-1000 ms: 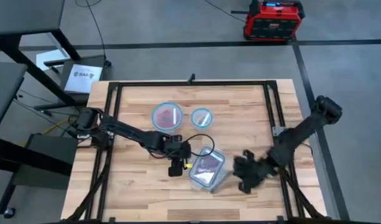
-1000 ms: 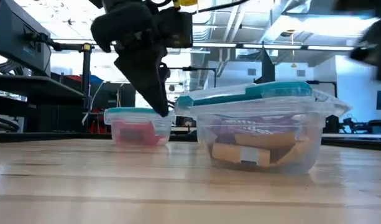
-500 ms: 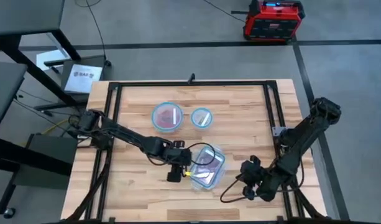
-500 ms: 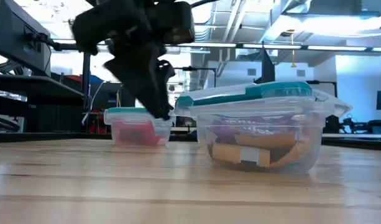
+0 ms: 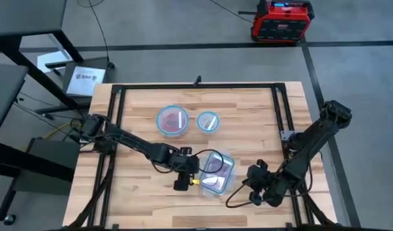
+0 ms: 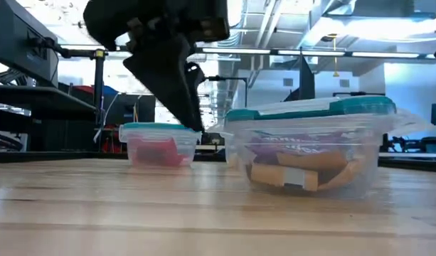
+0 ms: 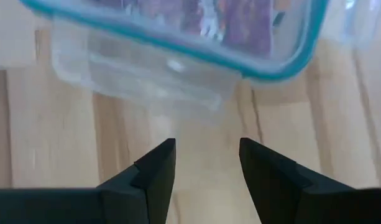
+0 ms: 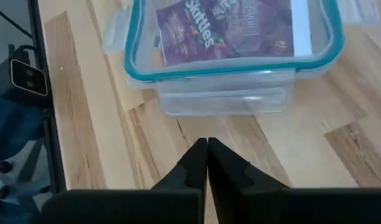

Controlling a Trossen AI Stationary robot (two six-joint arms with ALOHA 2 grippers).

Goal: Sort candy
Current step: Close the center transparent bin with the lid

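1. The left pincer [image 5: 183, 180] hangs low over the desk [image 5: 138, 192], just beside the near-left corner of the rectangular container [image 5: 215, 174]; its fingers [image 7: 154, 176] stand apart with only bare wood between them, gripping nothing.
2. The candy [image 8: 222, 28] lies inside that lidded, teal-rimmed container, just ahead of the left pincer; it shows as flat purple Skittles packets on top, with pale tan wrappers [image 6: 289, 174] beneath them in the low view.
3. The round container [image 5: 173, 119], farther back on the desk, holds red candy [image 6: 157, 151]; a smaller round container [image 5: 208, 120] sits to its right.
4. The right pincer [image 5: 255, 174] waits near the container's right side; its fingers [image 8: 207, 163] are pressed together, empty.
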